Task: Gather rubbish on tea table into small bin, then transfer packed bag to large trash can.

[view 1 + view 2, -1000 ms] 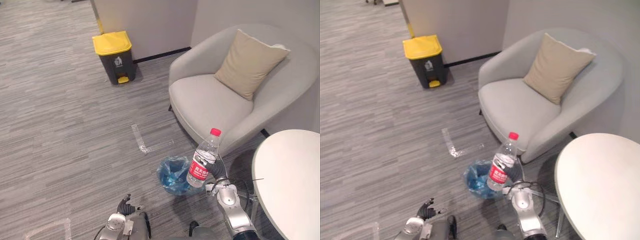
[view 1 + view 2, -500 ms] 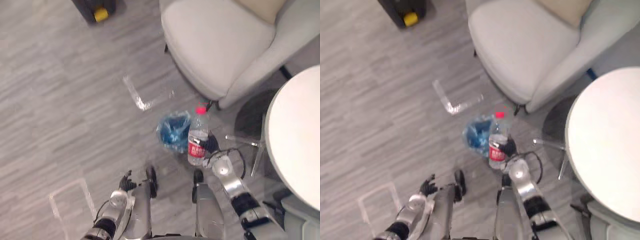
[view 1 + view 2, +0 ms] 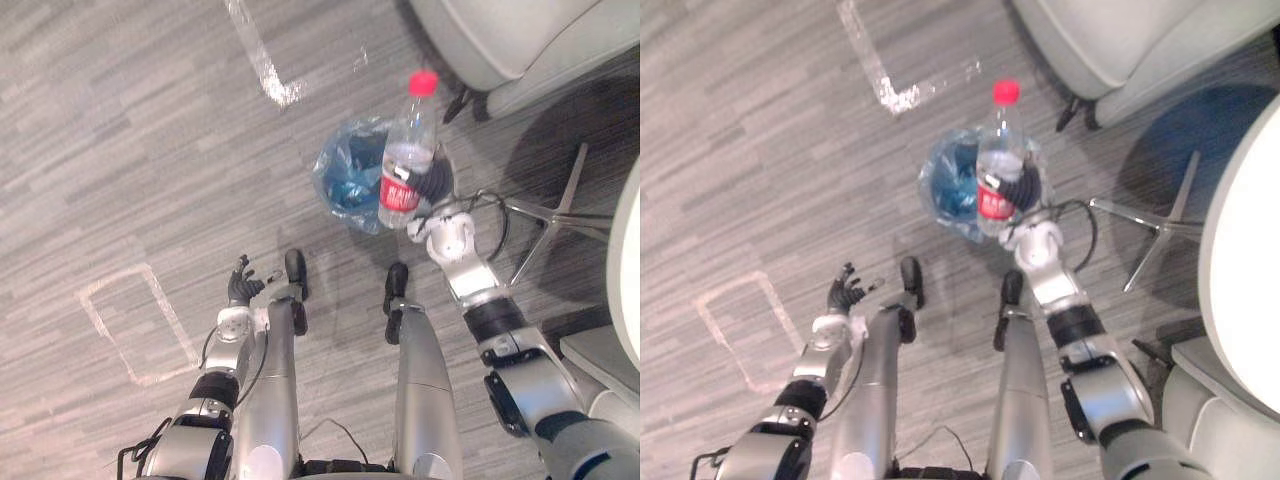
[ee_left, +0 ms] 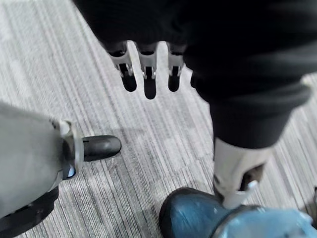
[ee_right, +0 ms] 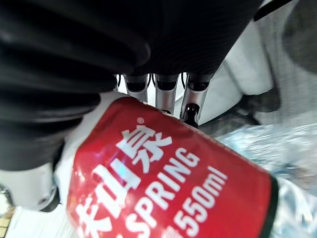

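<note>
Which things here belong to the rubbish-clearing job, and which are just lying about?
Part of the job:
- water bottle, gripped by the right robot hand
- small bin lined with a blue bag, on the floor by the bottle
- tea table

Just there:
- armchair
- tape marks on the floor
- left robot hand, open and holding nothing

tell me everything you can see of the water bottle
The water bottle is clear plastic with a red cap and a red label. The right hand is curled round its labelled lower part, holding it nearly upright off the floor, cap uppermost. In the head views it overlaps the blue-bagged small bin.
</note>
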Motion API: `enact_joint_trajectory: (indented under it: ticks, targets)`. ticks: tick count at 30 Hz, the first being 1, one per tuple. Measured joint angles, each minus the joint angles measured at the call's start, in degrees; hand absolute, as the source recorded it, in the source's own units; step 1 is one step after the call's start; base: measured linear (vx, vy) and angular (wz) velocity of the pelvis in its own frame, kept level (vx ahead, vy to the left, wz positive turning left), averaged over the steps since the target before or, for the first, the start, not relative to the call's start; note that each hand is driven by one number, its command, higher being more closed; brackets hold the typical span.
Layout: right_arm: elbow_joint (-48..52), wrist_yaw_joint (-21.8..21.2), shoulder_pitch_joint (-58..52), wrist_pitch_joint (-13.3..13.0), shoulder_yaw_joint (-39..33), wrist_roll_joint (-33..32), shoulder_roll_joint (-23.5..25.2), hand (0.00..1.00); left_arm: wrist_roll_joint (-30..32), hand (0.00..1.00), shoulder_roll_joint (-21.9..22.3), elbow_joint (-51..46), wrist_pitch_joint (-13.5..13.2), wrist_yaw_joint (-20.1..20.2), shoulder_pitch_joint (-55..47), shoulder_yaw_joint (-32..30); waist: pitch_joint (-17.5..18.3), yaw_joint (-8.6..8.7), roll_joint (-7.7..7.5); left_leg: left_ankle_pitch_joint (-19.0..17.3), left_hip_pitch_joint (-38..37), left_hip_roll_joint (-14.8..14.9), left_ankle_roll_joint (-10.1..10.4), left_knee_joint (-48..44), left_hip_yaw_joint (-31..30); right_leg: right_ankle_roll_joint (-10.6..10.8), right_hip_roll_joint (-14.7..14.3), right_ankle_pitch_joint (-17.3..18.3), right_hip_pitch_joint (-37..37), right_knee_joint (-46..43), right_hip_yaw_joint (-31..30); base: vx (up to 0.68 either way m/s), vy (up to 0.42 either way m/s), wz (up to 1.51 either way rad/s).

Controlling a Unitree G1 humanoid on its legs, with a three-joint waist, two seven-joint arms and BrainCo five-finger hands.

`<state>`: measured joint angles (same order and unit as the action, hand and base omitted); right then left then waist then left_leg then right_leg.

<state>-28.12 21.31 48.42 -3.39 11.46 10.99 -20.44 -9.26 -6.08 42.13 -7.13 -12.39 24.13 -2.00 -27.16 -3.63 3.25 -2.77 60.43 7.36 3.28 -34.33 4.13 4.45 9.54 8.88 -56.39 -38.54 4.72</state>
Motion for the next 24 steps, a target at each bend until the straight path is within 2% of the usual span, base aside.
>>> enact_joint_trajectory:
  ticks: [5, 9, 10, 16, 24]
  targets:
    - [-3.4, 0.6, 4.7, 0.1, 0.0, -2.2, 0.1, 1.00, -1.3, 0.00, 0.7, -0.6, -0.1, -0.2, -0.1, -1.4, -0.7, -1.02, -0.42, 0.4, 2.6, -0.8, 0.2, -0.6, -1.3, -0.7, 1.2, 1.9, -2.7, -3.3, 1.4, 0.02, -0.027, 0.22]
    - [-5.4, 1.4, 6.7, 0.1, -0.2, -2.3, 0.1, 1.00, -2.1, 0.00, 0.8, -1.0, -0.4, -0.2, -0.1, -1.3, -0.7, -1.15, -0.42, 0.8, 4.4, -0.9, 0.5, -0.5, -1.6, -0.9, 1.4, 2.3, -4.2, -3.8, 2.2, 0.03, -0.016, 0.14]
    - [-6.8, 1.5, 7.3, 0.2, -0.2, -2.2, 0.1, 0.00, -2.1, 0.00, 1.1, -1.0, -0.5, -0.2, -0.1, -1.3, -0.7, -1.27, -0.42, 1.0, 4.7, -1.0, 0.5, -0.5, -1.6, -1.0, 1.5, 2.4, -4.5, -4.1, 2.2, 0.03, -0.008, 0.06]
    - [-9.2, 2.1, 7.4, 1.3, -1.0, -2.1, 0.6, 0.00, -2.1, 0.00, 1.4, -1.0, -1.1, -0.3, -0.1, -0.9, -0.7, -1.47, -0.42, 1.4, 4.6, -1.0, 0.6, 0.0, -1.6, -1.1, 1.6, 2.7, -4.6, -4.3, 2.5, 0.01, -0.007, 0.02]
    - [-9.5, 2.4, 6.6, 1.3, -2.2, -1.7, 2.5, 0.00, -2.1, 0.00, 1.4, -0.9, -1.1, -1.0, -0.1, 0.0, -0.7, -1.30, -0.41, 1.7, 4.4, -0.9, 0.6, 0.2, -1.6, -1.4, 1.7, 2.9, -4.8, -5.2, 2.6, 0.00, 0.000, 0.00]
